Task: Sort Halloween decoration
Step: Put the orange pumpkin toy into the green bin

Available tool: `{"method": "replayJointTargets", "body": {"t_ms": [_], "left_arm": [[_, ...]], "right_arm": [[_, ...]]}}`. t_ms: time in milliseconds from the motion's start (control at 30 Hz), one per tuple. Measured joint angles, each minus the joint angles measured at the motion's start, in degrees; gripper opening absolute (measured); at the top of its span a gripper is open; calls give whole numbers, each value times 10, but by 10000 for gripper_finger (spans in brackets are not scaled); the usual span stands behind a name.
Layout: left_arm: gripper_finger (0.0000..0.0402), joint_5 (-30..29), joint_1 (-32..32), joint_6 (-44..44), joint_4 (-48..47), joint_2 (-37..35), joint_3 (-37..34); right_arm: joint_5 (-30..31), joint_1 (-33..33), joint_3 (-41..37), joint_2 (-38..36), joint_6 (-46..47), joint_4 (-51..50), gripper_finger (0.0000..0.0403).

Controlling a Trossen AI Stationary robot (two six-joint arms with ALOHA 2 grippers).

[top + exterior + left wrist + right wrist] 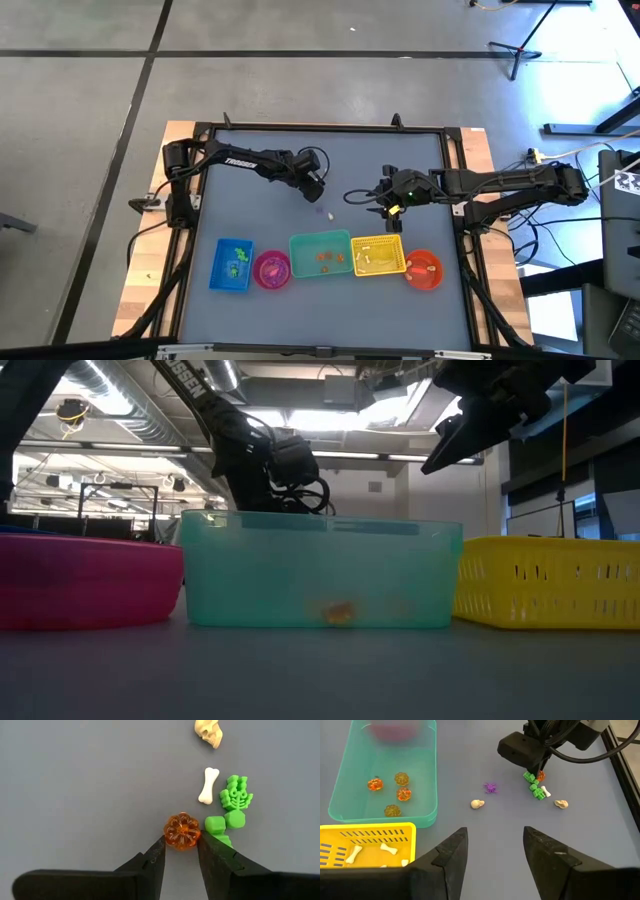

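A small translucent orange pumpkin (182, 831) lies on the grey table among other Halloween decoration: a white bone (208, 785), a green skeleton (236, 794), green bits (225, 822) and a cream skull (209, 732). My left gripper (181, 846) is shut on the pumpkin at mid-table (318, 200). My right gripper (495, 850) hangs open above the table to the right (385, 200), holding nothing. A purple spider (490, 787) and two skulls (477, 804) (561, 804) lie loose nearby. My left gripper pinches the pumpkin's two opposite sides (170, 836) between the free ends of its fingers (156, 852). The fingers come slanting down from above. The pumpkin sits flat on the table with its ribbed top up.
Along the near edge stand a blue container (232, 265), a pink bowl (272, 268), a teal bin (427, 795) with several orange pumpkins, a yellow basket (405, 827) with white bones, and an orange bowl (424, 268). Bare table lies beyond the trinkets.
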Motion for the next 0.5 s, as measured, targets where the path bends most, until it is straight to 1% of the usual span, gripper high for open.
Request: {"method": "replayJointTargets", "body": {"t_ms": [500], "left_arm": [[88, 1, 0, 0, 12, -4, 0]], "right_arm": [[0, 0, 0, 0, 0, 0, 189]]}}
